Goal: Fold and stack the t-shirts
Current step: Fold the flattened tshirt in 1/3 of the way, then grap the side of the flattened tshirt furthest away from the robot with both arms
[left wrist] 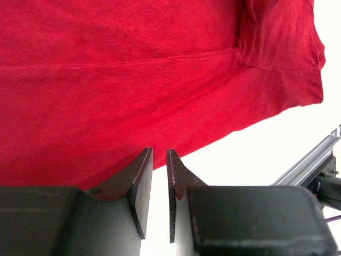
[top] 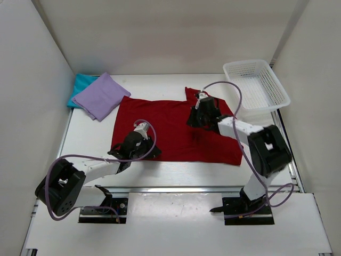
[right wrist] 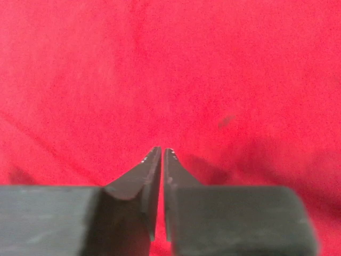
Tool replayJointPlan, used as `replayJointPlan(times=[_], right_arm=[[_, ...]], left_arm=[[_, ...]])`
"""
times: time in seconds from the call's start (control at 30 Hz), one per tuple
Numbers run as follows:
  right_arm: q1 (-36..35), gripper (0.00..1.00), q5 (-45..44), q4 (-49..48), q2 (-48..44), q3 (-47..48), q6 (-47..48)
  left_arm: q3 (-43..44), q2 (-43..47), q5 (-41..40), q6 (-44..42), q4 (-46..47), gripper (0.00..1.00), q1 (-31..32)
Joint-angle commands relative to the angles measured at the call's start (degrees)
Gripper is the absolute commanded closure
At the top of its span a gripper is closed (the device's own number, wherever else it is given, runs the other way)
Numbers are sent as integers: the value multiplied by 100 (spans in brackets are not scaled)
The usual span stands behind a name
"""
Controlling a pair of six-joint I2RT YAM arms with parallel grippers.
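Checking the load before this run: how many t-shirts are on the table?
3. The dark red t-shirt lies spread across the middle. The lavender t-shirt sits folded at the far left, atop the mostly covered teal t-shirt. More could hide beneath.

The dark red t-shirt (top: 176, 128) is plain, all one colour with no pattern. By its far left corner, the lavender purple t-shirt (top: 100, 96) is plain too, and the teal t-shirt (top: 80, 84) beside it is a plain blue-green. By the red shirt's far right corner, the basket (top: 256, 85) is white with a mesh of little holes. The table (top: 176, 176) around the red shirt is white. Over the red shirt, the left gripper (left wrist: 159, 152) and the right gripper (right wrist: 161, 149) are dark grey, almost black. The left arm (top: 98, 169) and right arm (top: 240, 128) are white and black, with purple cables (top: 224, 82).
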State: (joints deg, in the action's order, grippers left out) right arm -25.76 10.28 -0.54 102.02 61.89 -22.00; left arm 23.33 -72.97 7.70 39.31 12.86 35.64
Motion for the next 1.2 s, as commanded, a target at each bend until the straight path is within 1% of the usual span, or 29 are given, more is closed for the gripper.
replayJointPlan(times=[0.0, 0.03, 0.07, 0.1, 0.17, 0.2, 0.27, 0.37, 0.47, 0.5, 0.57, 0.63, 0.67, 0.77, 0.83, 0.87, 0.9, 0.93, 0.97, 1.0, 1.03, 1.07, 1.1, 1.13, 1.17], right_arm=[[79, 91, -316, -175, -1173, -876, 29], [106, 90, -316, -323, -1567, -1324, -75], [115, 90, -325, -507, -1936, -1572, -129], [106, 92, -334, -500, -2201, -1992, -216], [115, 98, -500, -396, -2475, -2591, -252], [150, 100, -501, -342, -2476, -2707, -287], [229, 100, -440, -272, -2582, -3146, -322], [291, 100, -624, -35, -2696, -3550, -366], [186, 100, -606, 53, -2933, -3954, -559], [142, 100, -641, 36, -3055, -4017, -664], [-25, 100, -642, 290, -3267, -4280, -787], [-166, 100, -633, 632, -3696, -4404, -928], [-323, 100, -685, 703, -3785, -4553, -1068], [-588, 100, -800, 1099, -4435, -4659, -1385], [-562, 100, -582, 1266, -4900, -4660, -1412], [-362, 95, -441, 1275, -5093, -4599, -1325], [-151, 88, -300, 1258, -5208, -4433, -1238], [8, 84, -194, 1232, -5253, -4222, -1124], [314, 79, 15, 1101, -5175, -3985, -1018], [665, 78, 287, 943, -4992, -3844, -834], [938, 78, 403, 872, -4833, -3564, -676], [1089, 80, 456, 688, -4440, -3291, -500], [1195, 91, 448, 504, -3931, -3114, -429], [1370, 100, 483, 432, -3378, -2738, -289], [1398, 100, 475, 371, -2807, -2291, -131]], left_arm=[[242, -59, 38, -116, 32, 72, 101], [242, -173, 56, -117, 67, 71, 127], [268, -278, 47, -125, 85, 72, 128], [373, -410, 30, -169, 85, 71, 128], [487, -594, 29, -187, 59, 72, 119], [532, -683, 64, -213, 32, 72, 93], [532, -815, 99, -170, 6, 73, -39], [234, -868, 319, -99, 76, 73, -276], [-48, -684, 197, -169, -160, 73, -224], [-196, -570, 336, -152, -196, 73, -294], [-443, -280, 442, -82, -310, 73, -294], [-741, 245, 276, 6, -476, 72, -111], [-856, 370, 284, 120, -504, 72, -40], [-1225, 1038, 205, 480, -618, 71, 224], [-1480, 1485, 223, 622, -618, 69, 321], [-1446, 1653, 205, 700, -705, 67, 321], [-1350, 1794, 196, 675, -819, 65, 260], [-1201, 1830, 205, 570, -864, 64, 190], [-1025, 1874, 231, 499, -986, 63, 59], [-745, 1891, 214, 360, -1074, 62, -108], [-629, 1883, 205, 236, -1075, 61, -162], [-454, 1796, 231, 105, -1075, 60, -319], [-244, 1656, 362, 34, -1023, 60, -460], [-76, 1463, 398, -63, -944, 59, -548], [56, 1287, 416, -142, -822, 59, -601]])
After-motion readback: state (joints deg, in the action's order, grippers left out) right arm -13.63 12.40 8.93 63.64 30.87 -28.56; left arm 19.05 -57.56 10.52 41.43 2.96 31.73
